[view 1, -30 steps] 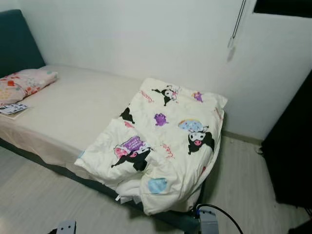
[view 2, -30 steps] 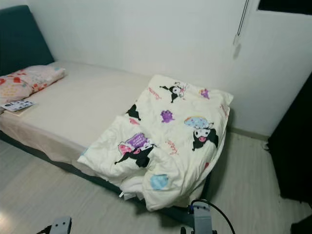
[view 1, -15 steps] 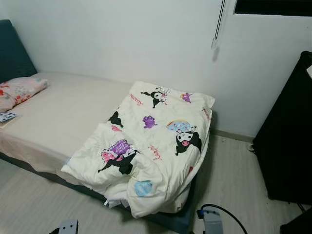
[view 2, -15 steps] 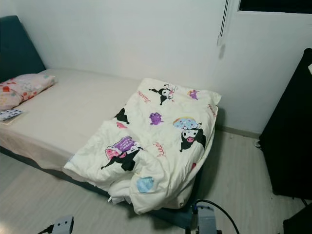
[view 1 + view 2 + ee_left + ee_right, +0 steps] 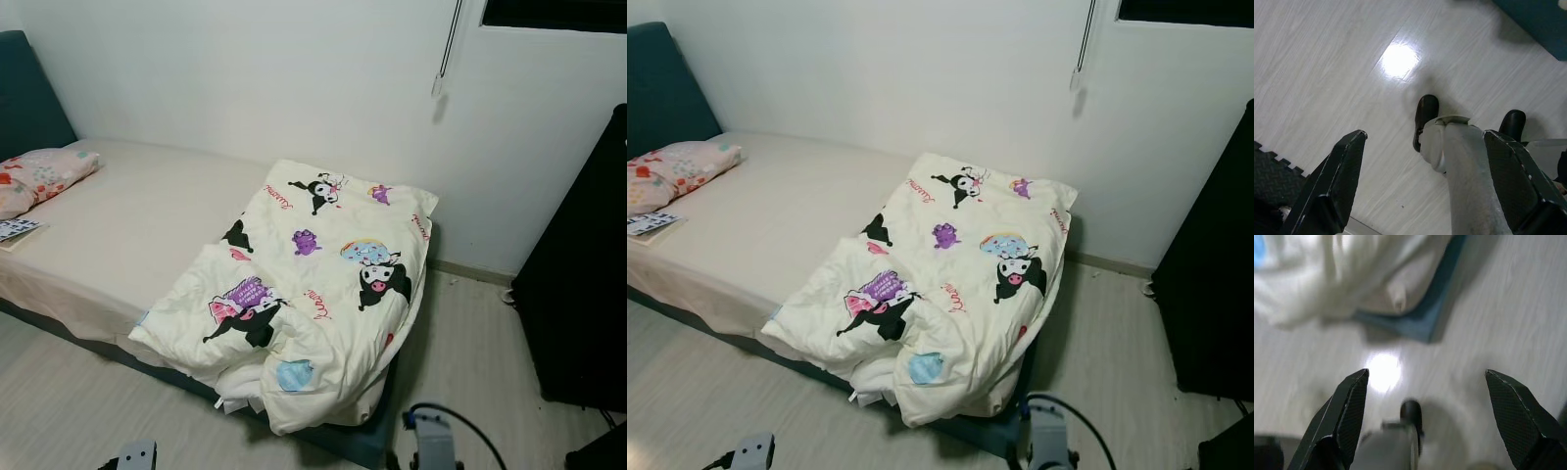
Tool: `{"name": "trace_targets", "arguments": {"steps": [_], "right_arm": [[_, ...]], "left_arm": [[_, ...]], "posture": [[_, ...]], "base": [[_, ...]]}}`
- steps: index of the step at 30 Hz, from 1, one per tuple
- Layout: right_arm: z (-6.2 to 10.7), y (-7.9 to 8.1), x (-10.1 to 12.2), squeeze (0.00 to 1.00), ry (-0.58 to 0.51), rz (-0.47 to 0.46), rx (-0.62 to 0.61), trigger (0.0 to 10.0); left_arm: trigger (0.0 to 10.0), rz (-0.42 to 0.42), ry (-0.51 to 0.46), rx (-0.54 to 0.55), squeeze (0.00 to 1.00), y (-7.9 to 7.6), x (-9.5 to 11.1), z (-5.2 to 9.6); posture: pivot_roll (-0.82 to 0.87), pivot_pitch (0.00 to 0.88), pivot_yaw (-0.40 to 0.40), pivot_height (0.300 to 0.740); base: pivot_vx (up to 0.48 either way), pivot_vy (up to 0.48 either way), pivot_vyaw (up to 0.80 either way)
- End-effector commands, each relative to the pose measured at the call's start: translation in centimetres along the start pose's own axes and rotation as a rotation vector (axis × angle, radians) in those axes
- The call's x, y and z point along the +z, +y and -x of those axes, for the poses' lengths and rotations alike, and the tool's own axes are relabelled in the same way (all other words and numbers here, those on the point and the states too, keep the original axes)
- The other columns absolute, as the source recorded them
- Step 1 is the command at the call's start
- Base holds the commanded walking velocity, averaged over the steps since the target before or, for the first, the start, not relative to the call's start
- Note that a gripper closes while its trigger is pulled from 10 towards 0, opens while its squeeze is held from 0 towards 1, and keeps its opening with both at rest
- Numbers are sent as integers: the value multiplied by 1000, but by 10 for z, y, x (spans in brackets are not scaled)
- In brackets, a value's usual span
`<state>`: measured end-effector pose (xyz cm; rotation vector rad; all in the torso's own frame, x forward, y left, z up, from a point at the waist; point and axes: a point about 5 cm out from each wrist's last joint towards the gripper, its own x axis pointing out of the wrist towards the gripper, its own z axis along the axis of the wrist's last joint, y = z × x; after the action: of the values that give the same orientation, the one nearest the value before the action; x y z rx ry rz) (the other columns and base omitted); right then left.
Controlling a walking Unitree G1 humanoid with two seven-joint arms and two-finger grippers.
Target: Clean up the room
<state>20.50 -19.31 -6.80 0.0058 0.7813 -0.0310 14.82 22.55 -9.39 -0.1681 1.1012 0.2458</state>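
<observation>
Each gripper has two long black fingers [image 5: 1332, 191], wedge-shaped with a finely textured face. The leg [image 5: 1464, 171] is silver-grey and tubular above glossy black feet [image 5: 1426, 117]. A black cable [image 5: 460, 416] loops over the grey right wrist [image 5: 434, 446].

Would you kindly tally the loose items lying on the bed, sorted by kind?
Duvet with cartoon print: 1
Floral pillow: 1
Printed booklet or paper at the near edge: 1
Total: 3
</observation>
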Motion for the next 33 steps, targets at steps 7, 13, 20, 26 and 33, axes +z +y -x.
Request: {"name": "trace_targets", "arguments": {"steps": [7,13,20,26,33], "right_arm": [[-1,10,8,0,-53,-84,84,10000],[-1,12,10,0,-78,-149,111,10000],[-2,11,15,0,-113,-242,138,10000],[-3,18,26,0,-170,-335,216,10000],[-2,30,65,0,-358,-499,439,10000]], "left_arm": [[10000,-6,-14,-9,0,-2,3,0],[10000,-8,-14,-11,0,-2,4,0],[10000,0,-30,-13,0,-2,7,0],[10000,13,-50,-20,0,-3,11,-1],[10000,7,-58,-23,0,-1,13,0]], "posture": [[-66,0,33,645],[-69,0,37,625],[-72,0,44,590],[-70,0,44,570],[-71,4,51,540]], "base": [[0,0,0],[0,0,0],[0,0,0],[0,0,0],[0,0,0]]}}
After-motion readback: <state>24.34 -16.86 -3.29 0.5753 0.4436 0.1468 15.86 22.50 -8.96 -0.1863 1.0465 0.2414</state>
